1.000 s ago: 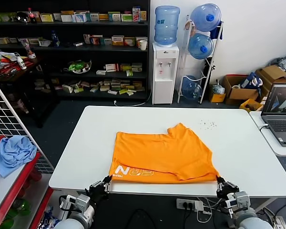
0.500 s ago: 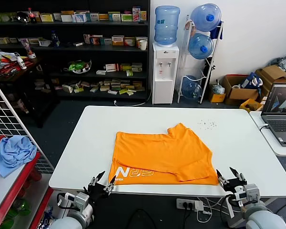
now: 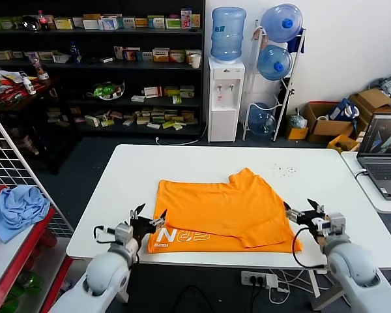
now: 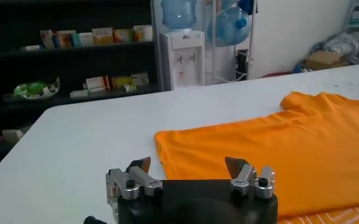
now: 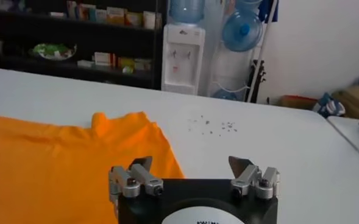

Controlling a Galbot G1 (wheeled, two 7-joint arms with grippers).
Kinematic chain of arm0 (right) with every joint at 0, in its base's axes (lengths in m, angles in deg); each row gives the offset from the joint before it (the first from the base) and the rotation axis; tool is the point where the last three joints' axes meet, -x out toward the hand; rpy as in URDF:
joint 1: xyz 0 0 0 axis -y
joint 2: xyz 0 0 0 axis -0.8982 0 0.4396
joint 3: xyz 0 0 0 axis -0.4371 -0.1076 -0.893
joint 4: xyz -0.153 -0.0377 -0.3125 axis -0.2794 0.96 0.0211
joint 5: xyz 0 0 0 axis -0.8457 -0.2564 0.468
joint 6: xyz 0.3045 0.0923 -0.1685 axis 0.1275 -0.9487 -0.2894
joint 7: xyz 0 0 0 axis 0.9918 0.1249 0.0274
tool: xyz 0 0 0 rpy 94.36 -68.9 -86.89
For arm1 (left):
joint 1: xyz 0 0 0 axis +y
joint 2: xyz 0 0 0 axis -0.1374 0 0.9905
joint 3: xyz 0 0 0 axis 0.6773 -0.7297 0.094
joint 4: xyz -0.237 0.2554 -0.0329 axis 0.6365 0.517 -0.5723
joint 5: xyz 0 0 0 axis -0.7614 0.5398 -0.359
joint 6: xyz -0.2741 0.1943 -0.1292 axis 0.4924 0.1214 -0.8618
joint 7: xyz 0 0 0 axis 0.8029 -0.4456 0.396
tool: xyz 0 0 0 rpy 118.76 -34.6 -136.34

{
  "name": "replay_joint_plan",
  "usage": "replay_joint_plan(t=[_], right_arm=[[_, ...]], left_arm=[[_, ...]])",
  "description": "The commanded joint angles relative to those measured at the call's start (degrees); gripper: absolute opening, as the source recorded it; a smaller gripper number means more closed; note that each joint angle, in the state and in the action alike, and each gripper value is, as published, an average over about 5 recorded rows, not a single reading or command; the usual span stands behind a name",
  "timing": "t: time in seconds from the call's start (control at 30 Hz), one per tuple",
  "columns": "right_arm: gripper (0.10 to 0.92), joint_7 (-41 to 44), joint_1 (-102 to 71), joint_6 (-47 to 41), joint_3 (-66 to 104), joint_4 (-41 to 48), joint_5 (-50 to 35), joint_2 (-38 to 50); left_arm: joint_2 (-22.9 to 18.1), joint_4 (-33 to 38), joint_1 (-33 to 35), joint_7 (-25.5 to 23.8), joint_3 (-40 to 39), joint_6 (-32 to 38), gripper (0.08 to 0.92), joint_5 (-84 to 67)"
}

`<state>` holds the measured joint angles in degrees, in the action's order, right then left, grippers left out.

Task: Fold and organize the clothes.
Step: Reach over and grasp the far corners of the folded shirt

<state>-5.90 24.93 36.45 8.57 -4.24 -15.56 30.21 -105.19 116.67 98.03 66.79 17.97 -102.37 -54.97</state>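
Orange T-shirt (image 3: 225,212) is lying half-folded mid-desk (image 3: 117,189), left hand (image 3: 148,220) and right hand (image 3: 304,212) flanking it. Both wrist views are showing wide-open, empty hands; a one-layer pinch could be undoing the fold.

White table (image 3: 202,160) with a folded orange T-shirt (image 3: 221,208) flat near its front edge.

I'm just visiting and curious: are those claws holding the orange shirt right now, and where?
No. The left gripper and right gripper are open, holding nothing, beside the T-shirt.
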Motion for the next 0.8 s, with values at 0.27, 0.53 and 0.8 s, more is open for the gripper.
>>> replay_joint_plan(t=[0.27, 0.53, 0.8], right_arm=[[0.823, 8.65, 28.61, 0.32, -14.05, 30.38, 0.82, -7.33], [0.823, 13.32, 32.56, 3.1, -14.39, 42.17, 6.01, -12.96], [0.816, 16.39, 33.41, 6.06, -13.18, 48.06, 10.24, -16.53]], left_arm=[[-6.84, -30.16, -27.93, 0.38, -10.63, -0.04, 0.823, -6.05], [-11.12, -38.63, -31.11, -0.04, -11.03, 1.3, 0.823, -4.6], [-13.47, -43.35, -31.69, -0.91, -10.5, 1.8, 0.823, -2.57]])
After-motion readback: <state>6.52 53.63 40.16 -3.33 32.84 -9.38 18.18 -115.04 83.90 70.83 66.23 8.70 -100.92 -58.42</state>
